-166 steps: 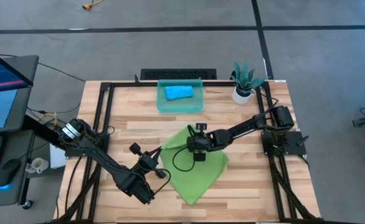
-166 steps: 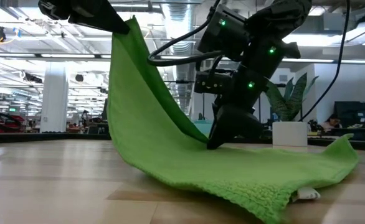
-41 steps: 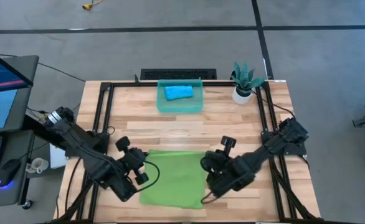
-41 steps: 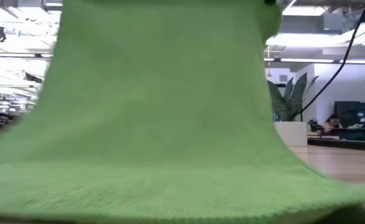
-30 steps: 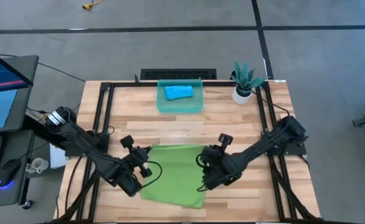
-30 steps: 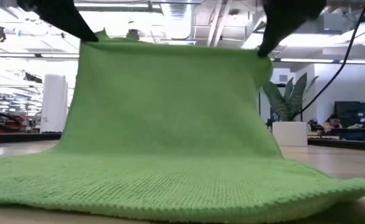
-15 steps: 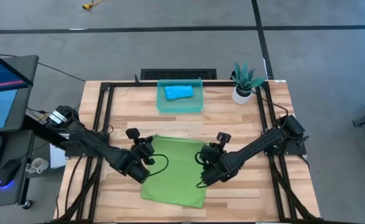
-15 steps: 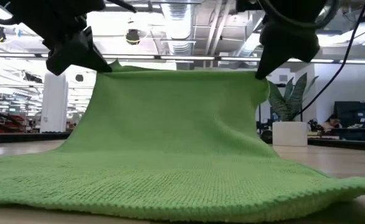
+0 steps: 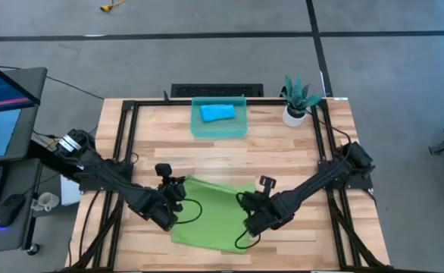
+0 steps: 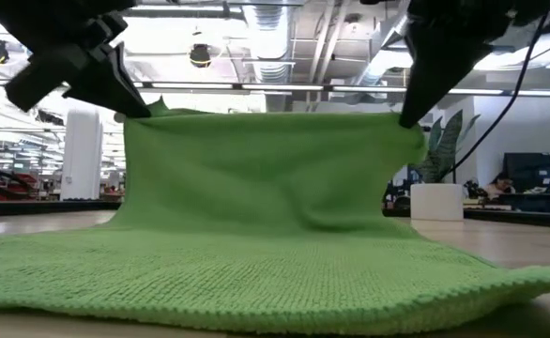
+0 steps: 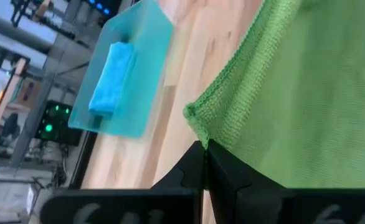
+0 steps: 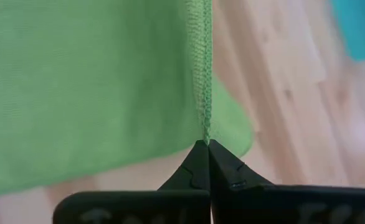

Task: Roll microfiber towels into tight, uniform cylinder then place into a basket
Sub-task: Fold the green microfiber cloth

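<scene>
Left gripper (image 9: 178, 184) and right gripper (image 9: 244, 199) jaws each clamped on green towel (image 9: 214, 220) corners, cloth hanging between them onto counter (image 9: 282, 144)

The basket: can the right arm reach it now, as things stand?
Probably not yet. The path over the table to the basket looks free, but the right gripper is shut on the green towel.
</scene>
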### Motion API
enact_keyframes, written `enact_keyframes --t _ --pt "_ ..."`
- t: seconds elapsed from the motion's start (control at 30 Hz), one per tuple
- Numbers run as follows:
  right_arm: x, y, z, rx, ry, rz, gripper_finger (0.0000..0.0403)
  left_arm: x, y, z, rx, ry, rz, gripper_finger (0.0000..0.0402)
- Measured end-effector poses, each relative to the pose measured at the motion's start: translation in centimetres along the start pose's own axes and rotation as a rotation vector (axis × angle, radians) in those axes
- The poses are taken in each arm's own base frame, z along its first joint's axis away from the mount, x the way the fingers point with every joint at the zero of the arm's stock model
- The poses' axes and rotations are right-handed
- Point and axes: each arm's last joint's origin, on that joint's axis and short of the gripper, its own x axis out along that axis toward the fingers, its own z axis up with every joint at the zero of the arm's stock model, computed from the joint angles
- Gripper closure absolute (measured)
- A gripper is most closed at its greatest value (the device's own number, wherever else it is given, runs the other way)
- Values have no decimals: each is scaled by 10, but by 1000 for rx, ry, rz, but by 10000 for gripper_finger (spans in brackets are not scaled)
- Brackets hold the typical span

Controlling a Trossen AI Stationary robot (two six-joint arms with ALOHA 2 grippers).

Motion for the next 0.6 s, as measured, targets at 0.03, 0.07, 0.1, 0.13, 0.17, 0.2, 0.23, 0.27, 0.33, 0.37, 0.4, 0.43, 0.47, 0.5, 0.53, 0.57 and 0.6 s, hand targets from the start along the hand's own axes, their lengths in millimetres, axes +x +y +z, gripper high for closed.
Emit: enact_keyframes --t 0.03,0.07,0.1,0.13,0.17,0.2,0.23,0.27,0.33,0.37,0.4,0.43,0.47,0.5,0.53,0.57,0.6 --pt "-1 2 -1 8 7 15 396 -2 -1 0 8 -7 -5 401" --pt "-2 3 -2 13 14 25 396 -3 -2 -1 15 -12 -9 401" --pt "-2 4 -3 11 19 29 396 -4 -3 0 21 -16 -11 401" --pt "-3 3 -4 6 26 19 396 -4 -3 0 30 -22 -6 401" --pt "-4 1 -5 -1 35 -1 396 -4 -2 0 42 -32 8 401" --pt "-6 -2 -4 3 41 -30 395 -4 -2 0 58 -47 30 401" --pt "-8 -6 -4 17 45 -72 395 -4 -1 1 76 -65 57 401" --pt "-11 -11 -3 40 40 -123 395 -4 1 2 94 -82 93 401" --pt "-15 -21 -1 107 25 -218 395 -1 4 4 109 -123 177 401" --pt "-17 -26 1 144 21 -250 395 0 6 5 104 -139 213 401" --pt "-19 -29 3 175 21 -268 395 1 8 6 92 -149 239 401" --pt "-20 -31 4 196 22 -273 395 3 9 7 81 -150 248 401" --pt "-21 -31 5 205 24 -267 395 4 10 8 75 -142 245 401" --pt "-22 -30 5 211 32 -250 395 5 10 9 68 -127 227 401" --pt "-22 -28 6 216 43 -225 395 6 10 9 59 -109 200 401" --pt "-21 -26 6 222 52 -199 395 6 9 9 51 -92 173 401" --pt "-21 -25 6 231 64 -175 395 7 8 9 43 -78 144 401"
